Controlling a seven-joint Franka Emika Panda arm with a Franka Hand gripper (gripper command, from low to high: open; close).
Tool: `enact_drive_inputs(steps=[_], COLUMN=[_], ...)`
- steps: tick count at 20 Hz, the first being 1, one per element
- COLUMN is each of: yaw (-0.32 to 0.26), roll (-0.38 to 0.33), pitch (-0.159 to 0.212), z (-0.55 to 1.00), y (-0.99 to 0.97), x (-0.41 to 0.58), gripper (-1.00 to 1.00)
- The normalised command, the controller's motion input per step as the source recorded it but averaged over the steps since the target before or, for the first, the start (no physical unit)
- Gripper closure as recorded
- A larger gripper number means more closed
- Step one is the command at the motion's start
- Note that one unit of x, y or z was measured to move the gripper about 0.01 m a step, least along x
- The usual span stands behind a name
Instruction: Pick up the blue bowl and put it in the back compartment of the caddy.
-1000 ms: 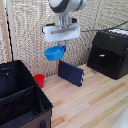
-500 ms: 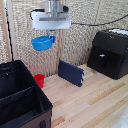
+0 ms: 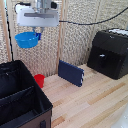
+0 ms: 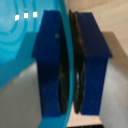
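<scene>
The blue bowl (image 3: 27,39) hangs in the air at the exterior view's upper left, above the caddy's far end. My gripper (image 3: 37,32) is shut on its rim, under the white wrist body. In the wrist view the blue fingers (image 4: 52,65) pinch the thin rim of the blue bowl (image 4: 22,40) between them. The black caddy (image 3: 31,106) stands at the exterior view's lower left, with a divider across it. Its back compartment (image 3: 12,79) lies below the bowl and looks dark inside.
A small red cup (image 3: 39,80) stands beside the caddy's far corner. A dark blue flat book (image 3: 70,73) leans upright against the woven screen. A black boxy machine (image 3: 108,53) sits at the exterior view's right on the wooden table (image 3: 90,105).
The gripper has carried the blue bowl toward the exterior view's left, from above the book to over the caddy's far end, and slightly higher.
</scene>
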Motion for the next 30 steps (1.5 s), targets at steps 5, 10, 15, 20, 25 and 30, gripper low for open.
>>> enact_drive_inputs(steps=[5,10,15,20,25,30], yaw=[0.0,0.0,0.0,0.021,0.063,0.085], roll=[-0.052,-0.097,-0.136,-0.056,-0.029,-0.082], pitch=[-0.059,-0.013,0.046,-0.039,-0.057,-0.138], z=[-0.13,-0.38,-0.36,0.26,0.82,0.66], y=[0.94,0.88,0.51,-0.19,-0.39,-0.34], x=[0.154,0.007,0.0,0.171,0.271,0.309], gripper=[1.0,1.0,1.0,-1.0,-1.0,-1.0])
